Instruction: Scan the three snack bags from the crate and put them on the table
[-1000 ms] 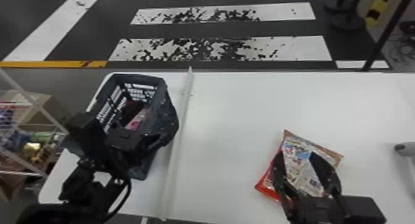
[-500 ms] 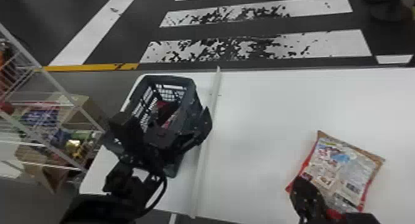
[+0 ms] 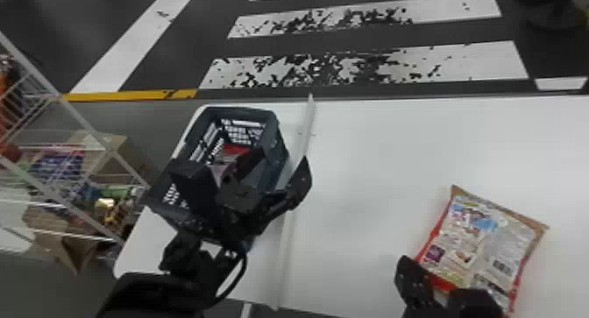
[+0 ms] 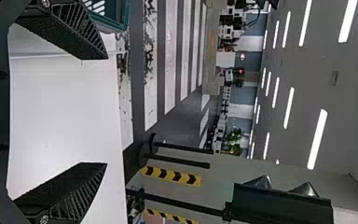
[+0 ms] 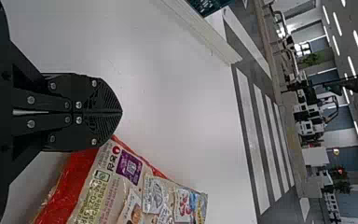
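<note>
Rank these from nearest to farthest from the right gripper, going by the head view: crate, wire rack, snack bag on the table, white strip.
Nearest to the right gripper first:
1. Snack bag: close beside it.
2. White strip: to its left.
3. Crate: left, past the strip.
4. Wire rack: far left, beyond the table.
</note>
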Available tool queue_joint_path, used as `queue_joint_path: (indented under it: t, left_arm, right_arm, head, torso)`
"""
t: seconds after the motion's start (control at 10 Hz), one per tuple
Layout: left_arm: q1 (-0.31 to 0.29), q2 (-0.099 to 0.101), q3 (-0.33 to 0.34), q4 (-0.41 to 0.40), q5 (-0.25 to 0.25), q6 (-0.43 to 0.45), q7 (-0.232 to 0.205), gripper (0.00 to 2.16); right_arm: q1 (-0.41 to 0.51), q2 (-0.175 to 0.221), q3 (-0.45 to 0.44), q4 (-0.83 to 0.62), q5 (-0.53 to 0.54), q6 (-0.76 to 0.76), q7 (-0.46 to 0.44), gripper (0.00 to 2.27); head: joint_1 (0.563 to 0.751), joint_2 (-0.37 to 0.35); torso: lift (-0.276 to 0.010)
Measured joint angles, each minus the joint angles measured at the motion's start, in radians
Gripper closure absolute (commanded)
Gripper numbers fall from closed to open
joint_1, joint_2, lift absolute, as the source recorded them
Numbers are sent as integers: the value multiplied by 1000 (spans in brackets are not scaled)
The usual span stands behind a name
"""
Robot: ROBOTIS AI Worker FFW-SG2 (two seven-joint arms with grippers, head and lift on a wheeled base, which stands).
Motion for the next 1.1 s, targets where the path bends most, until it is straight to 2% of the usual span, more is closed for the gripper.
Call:
queue_joint_path:
  t: [0.3, 0.6, 1.1]
  left_arm:
    - [-12, 3, -3, 8, 1, 13, -6, 60]
    - [-28, 3, -13, 23, 3, 18, -6, 60]
    - [-36, 2, -27, 26, 2, 18, -6, 60]
  right_arm:
    - [4, -2, -11, 16, 0, -23, -70, 2246]
    - [20, -6, -33, -2, 10, -8, -155, 2246]
    - [40, -16, -58, -67, 35, 115, -371, 2246]
  head:
    - [695, 252]
    - [695, 195]
    - [695, 103]
  torso:
    - [-94]
    - [-94]
    - [-94]
